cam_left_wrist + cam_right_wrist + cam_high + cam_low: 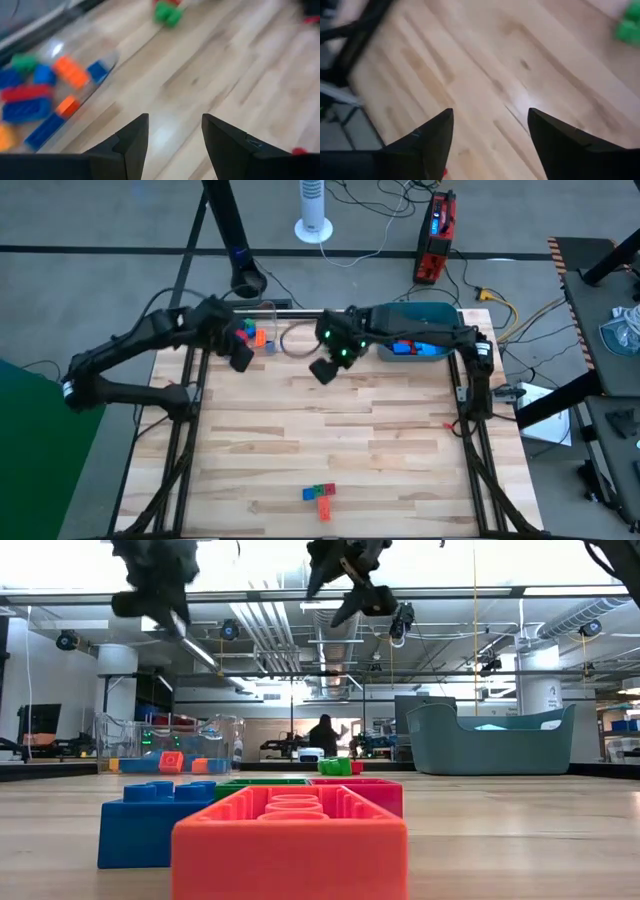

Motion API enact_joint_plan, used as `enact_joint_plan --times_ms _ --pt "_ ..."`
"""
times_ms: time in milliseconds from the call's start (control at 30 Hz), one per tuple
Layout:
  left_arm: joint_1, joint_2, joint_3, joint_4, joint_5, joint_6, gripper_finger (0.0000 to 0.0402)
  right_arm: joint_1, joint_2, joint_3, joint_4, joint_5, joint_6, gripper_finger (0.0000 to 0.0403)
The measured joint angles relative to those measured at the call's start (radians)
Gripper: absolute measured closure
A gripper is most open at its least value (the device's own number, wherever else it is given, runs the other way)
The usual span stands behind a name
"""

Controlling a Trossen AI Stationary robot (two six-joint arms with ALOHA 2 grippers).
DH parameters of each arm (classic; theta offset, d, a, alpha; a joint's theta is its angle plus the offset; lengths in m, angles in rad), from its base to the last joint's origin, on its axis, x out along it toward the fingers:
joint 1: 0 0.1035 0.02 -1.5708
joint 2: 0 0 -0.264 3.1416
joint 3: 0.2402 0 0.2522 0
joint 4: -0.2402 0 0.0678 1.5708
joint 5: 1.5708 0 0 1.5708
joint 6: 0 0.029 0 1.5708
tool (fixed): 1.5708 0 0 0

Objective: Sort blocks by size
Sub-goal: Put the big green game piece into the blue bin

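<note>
Jaws on both grippers are standing open and carrying nothing — the left gripper (240, 358) is hovering just beside the clear box (262, 332) of blocks (30, 97), the right gripper (325, 370) a little farther from the box, toward the teal tub (425, 315). Well away from that box, at the opposite edge of the desk (400, 450), a small cluster of blocks (319, 498) is lying — roughly midway between the arms, neither clearly nearer, with nothing standing between.
</note>
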Motion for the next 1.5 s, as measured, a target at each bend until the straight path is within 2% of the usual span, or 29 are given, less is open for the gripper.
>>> enact_joint_plan --times_ms 133,267,367,467,600,700,767,1000,1167,1500 --pt "-0.126 -0.09 -0.058 0.138 -0.068 -0.05 0.0231 0.069 0.03 -0.011 -0.062 0.013 0.034 0.0191" --pt "-0.193 -0.146 -0.109 0.254 -0.105 -0.054 0.0231 0.098 0.063 -0.017 -0.068 0.138 0.049 0.0219" --pt "-0.205 -0.162 -0.124 0.293 -0.106 -0.053 0.0231 0.05 0.098 -0.017 -0.06 0.239 0.042 0.0238" --pt "-0.205 -0.163 -0.124 0.294 -0.111 -0.042 0.0231 -0.045 0.138 -0.017 -0.055 0.259 0.009 0.0244" --pt "-0.205 -0.162 -0.124 0.294 -0.112 -0.016 0.0231 -0.171 0.209 -0.017 -0.009 0.259 -0.063 0.0227" --pt "-0.205 -0.16 -0.124 0.294 -0.112 0.006 0.0231 -0.233 0.262 -0.018 0.051 0.214 -0.094 0.0202" --pt "-0.205 -0.16 -0.124 0.294 -0.112 0.021 0.0231 -0.258 0.296 -0.018 0.092 0.184 -0.108 0.0184" --pt "-0.204 -0.155 -0.124 0.295 -0.165 0.032 0.0231 -0.279 0.374 -0.017 0.127 0.193 -0.138 0.0143" --pt "-0.204 -0.146 -0.124 0.296 -0.183 0.032 0.0231 -0.279 0.401 -0.017 0.13 0.207 -0.168 0.0141" --pt "-0.204 -0.113 -0.124 0.308 -0.206 0.036 0.0231 -0.232 0.4 -0.017 0.154 0.225 -0.209 0.0168"
